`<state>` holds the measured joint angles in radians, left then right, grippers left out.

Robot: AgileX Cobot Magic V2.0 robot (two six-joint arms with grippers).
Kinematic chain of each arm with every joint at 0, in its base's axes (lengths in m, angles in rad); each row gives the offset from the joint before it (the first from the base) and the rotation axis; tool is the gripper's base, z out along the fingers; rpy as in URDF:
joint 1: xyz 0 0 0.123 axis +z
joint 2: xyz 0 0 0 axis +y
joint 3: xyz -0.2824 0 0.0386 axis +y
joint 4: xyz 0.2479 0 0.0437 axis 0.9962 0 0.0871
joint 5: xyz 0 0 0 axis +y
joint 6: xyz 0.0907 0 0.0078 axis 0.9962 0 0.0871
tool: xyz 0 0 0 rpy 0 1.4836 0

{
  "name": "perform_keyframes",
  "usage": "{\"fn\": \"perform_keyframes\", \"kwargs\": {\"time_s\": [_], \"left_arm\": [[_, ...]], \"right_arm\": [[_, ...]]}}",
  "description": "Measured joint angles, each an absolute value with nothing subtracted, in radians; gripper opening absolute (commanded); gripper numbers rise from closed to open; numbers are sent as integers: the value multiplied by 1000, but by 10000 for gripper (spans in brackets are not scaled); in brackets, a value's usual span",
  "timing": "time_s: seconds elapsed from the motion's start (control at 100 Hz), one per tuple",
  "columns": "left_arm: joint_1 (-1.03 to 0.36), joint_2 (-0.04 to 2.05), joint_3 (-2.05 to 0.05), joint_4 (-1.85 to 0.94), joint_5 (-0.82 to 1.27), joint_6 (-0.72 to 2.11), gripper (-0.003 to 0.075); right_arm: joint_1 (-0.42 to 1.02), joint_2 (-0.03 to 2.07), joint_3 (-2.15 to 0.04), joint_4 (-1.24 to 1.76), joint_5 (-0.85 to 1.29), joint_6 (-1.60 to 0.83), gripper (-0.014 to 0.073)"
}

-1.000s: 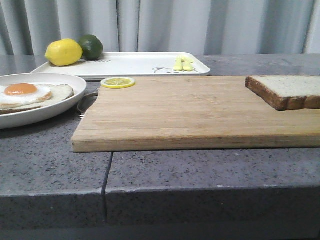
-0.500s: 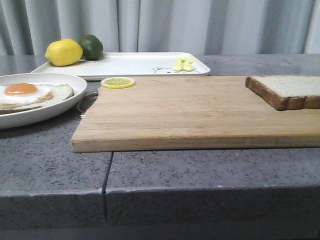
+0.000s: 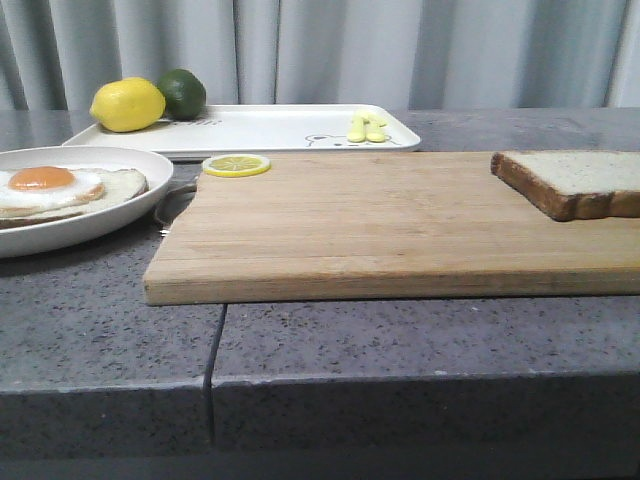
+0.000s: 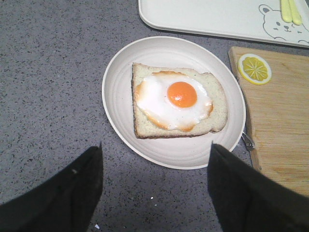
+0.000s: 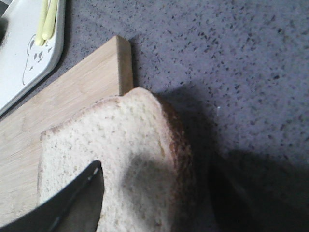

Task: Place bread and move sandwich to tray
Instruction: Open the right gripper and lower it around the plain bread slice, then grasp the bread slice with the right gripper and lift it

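Nothing has moved since the earlier frame. Bread (image 5: 116, 164) lies on cutting board (image 3: 380, 225), directly beneath right claw (image 5: 159, 193), jaws spread wide, empty. Left claw (image 4: 154, 186), open, empty, hovers by sandwich (image 4: 176, 104).

You will find no change over the last second in the front view: the bread (image 3: 580, 180), the sandwich (image 3: 55, 190) on its plate (image 3: 120, 215) and the tray (image 3: 270, 130) show no shift, and neither arm enters that view.
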<state>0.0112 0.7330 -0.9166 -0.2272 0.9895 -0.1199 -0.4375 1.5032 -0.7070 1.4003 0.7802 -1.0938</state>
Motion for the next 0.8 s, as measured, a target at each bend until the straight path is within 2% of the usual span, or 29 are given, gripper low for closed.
{"fn": "perform_keyframes", "kwargs": {"time_s": [0.54, 0.68, 0.8], "left_arm": [[11, 733, -917, -227, 989, -120, 427], [11, 733, -917, -227, 989, -120, 427], [11, 733, -917, -227, 989, -120, 427]], "right_arm": [[-439, 1546, -707, 1417, 861, -1096, 469], [-439, 1550, -707, 1417, 863, -1092, 332], [-439, 1553, -707, 1407, 859, -1080, 135]]}}
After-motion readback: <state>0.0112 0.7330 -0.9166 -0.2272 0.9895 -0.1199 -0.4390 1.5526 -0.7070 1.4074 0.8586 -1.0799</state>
